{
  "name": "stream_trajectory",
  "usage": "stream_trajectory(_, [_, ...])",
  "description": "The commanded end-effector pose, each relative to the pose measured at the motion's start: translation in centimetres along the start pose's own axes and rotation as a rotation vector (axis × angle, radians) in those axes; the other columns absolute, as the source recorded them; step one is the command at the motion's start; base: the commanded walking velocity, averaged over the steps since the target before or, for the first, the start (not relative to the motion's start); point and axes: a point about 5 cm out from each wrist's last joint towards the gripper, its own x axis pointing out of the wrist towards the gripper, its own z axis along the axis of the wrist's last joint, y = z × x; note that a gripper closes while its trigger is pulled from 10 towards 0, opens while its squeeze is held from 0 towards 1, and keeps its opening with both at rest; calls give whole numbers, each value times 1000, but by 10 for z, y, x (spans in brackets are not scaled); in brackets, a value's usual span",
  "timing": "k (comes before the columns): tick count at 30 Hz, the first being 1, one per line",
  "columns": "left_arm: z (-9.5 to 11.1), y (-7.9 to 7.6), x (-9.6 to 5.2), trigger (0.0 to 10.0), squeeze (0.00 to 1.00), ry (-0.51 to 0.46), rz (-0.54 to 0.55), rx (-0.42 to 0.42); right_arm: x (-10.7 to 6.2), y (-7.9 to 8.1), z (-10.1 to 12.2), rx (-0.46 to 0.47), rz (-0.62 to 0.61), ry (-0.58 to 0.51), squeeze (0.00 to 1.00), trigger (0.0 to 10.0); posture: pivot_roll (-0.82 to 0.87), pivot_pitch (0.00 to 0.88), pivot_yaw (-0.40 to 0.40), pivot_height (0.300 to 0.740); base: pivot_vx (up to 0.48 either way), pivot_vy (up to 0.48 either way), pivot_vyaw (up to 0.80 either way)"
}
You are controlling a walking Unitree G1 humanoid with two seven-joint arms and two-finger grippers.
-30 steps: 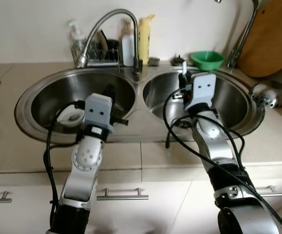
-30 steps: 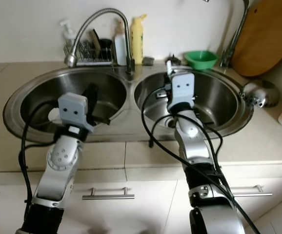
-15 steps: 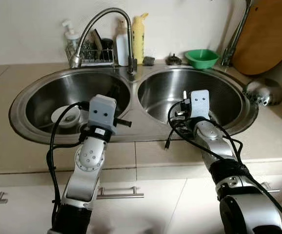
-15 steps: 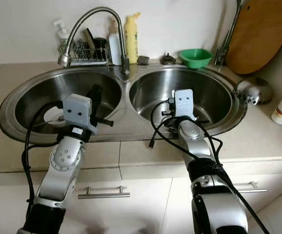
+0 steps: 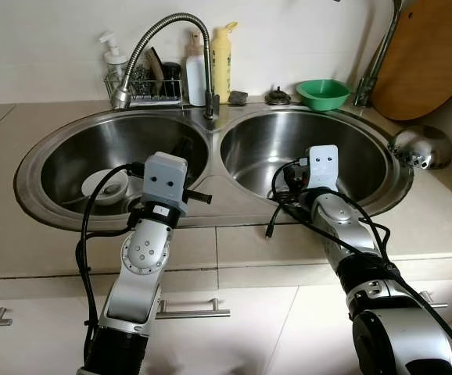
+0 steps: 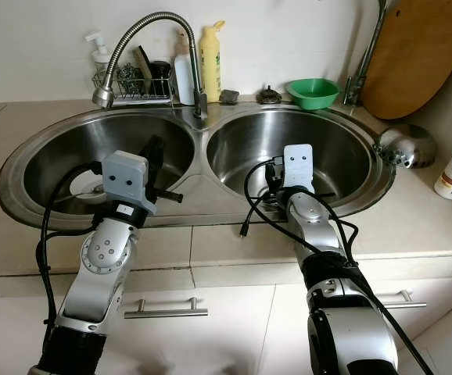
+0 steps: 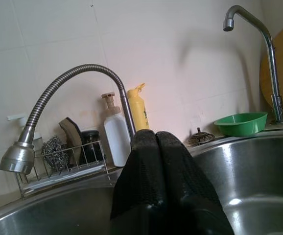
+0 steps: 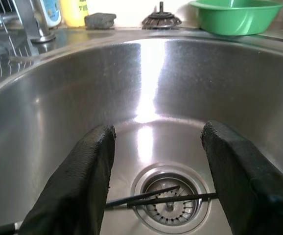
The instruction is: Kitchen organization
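Stainless steel double sink sat in a beige bench, seen from above. Left gripper hung over the left basin w/ jaws pressed together, holding nothing; a small white dish lay on that basin's floor. Right gripper reached into the right basin w/ jaws spread wide & empty, above the drain strainer, where thin dark chopsticks lay across. Behind: curved faucet, yellow bottle, green bowl, wooden board.
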Motion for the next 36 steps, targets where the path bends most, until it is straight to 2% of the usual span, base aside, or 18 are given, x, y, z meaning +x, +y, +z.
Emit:
stream_trajectory(1, [-2, 0, 1, 10000, 0, 15, -1, -4, -1, -1, 14, 49, -13, -80, 1000, 10000, 144, 0, -12, 740, 0, 0, 0])
stream_trajectory(3, [-2, 0, 1, 10000, 0, 15, -1, -7, -1, -1, 19, 70, -16, -112, 1000, 10000, 143, 0, -11, 740, 0, 0, 0])
stream_trajectory(6, [-2, -1, 0, 10000, 0, 16, -4, -14, -7, -2, 39, 119, -17, -253, 1000, 10000, 143, 0, -11, 740, 0, 0, 0])
stream_trajectory(7, [-2, -1, 0, 10000, 0, 16, -4, -14, -7, -2, 39, 119, -17, -253, 1000, 10000, 143, 0, -11, 740, 0, 0, 0])
stream_trajectory(9, [-3, 0, -1, 10000, 0, 22, -1, -29, -17, -1, 61, 139, -25, -418, 1000, 10000, 143, 0, -11, 740, 0, 0, 0])
stream_trajectory(14, [-1, 0, -1, 10000, 0, 18, -5, -48, -29, 1, 79, 147, -49, -521, 1000, 10000, 143, 0, -8, 740, 0, 0, 0])
stream_trajectory(15, [0, -1, -2, 10000, 0, 16, -15, -49, -33, 4, 85, 151, -36, -547, 580, 10000, 141, 0, -7, 740, 0, 364, 0])
stream_trajectory(16, [0, -1, -2, 10000, 0, 16, -15, -49, -33, 4, 85, 151, -36, -547, 580, 10000, 141, 0, -7, 740, 0, 364, 0])
stream_trajectory(17, [0, -2, -2, 10000, 0, 14, -22, -53, -37, 8, 88, 131, -11, -578, 0, 10000, 138, 0, -6, 740, 0, 469, 0])
stream_trajectory(21, [1, -4, -2, 10000, 0, 8, -33, -58, -45, 15, 92, 81, 30, -617, 0, 10000, 135, 0, -3, 740, 0, 469, 0])
stream_trajectory(24, [2, -4, -1, 10000, 0, 6, -32, -60, -48, 16, 91, 85, 34, -620, 0, 10000, 137, 0, -2, 740, 0, 469, 0])
stream_trajectory(29, [-1, -5, -4, 10000, 0, 10, -39, -63, -53, 16, 81, 87, 25, -589, 0, 10000, 148, 0, -11, 740, 0, 469, 0])
stream_trajectory(36, [-2, -9, -1, 10000, 0, -1, -61, -67, -57, 26, 68, 84, 46, -557, 0, 10000, 150, 0, -19, 740, 0, 469, 0])
